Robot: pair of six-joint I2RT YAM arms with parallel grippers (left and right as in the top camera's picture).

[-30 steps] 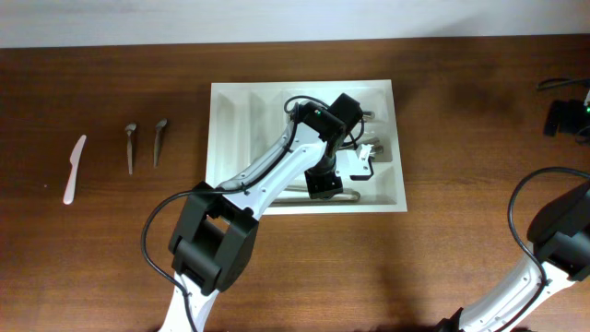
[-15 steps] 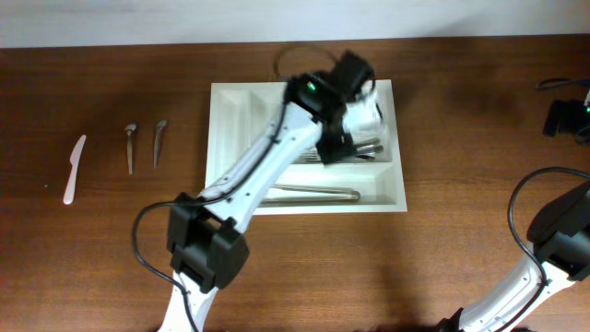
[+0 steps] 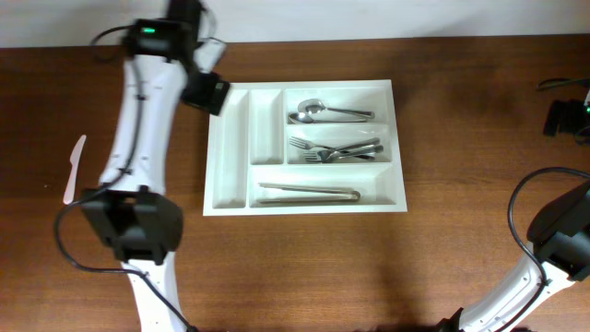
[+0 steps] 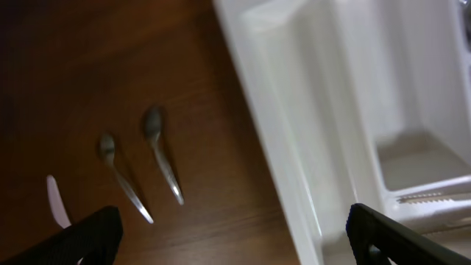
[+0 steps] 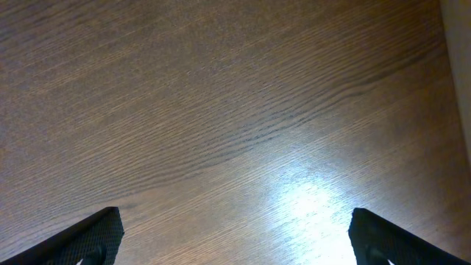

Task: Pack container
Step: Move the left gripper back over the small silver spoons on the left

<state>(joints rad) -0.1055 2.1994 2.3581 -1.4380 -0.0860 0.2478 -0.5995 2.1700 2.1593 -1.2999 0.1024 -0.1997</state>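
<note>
The container (image 3: 229, 148) is a white tray in the middle of the table. It holds two spoons (image 3: 327, 112) in its top long compartment, forks (image 3: 336, 149) in the middle one and a long metal piece (image 3: 309, 192) in the bottom one. Its two narrow compartments are bare. My left gripper (image 3: 206, 89) hovers open and holding nothing just off the tray's top-left corner. In the left wrist view the left gripper (image 4: 235, 250) is over the wood beside the tray wall (image 4: 294, 110). My right gripper (image 5: 235, 246) is open over bare wood.
Two small metal spoons (image 4: 162, 154) (image 4: 119, 177) and a white plastic knife (image 4: 56, 200) lie on the wood left of the tray. The knife (image 3: 74, 169) also shows overhead, while my left arm hides the spoons there. A black device (image 3: 564, 116) sits at the right edge.
My left gripper opened, rose out of the tray's bottom compartment and swung up and left past the top-left corner. The forks now lie uncovered. The right arm is still.
</note>
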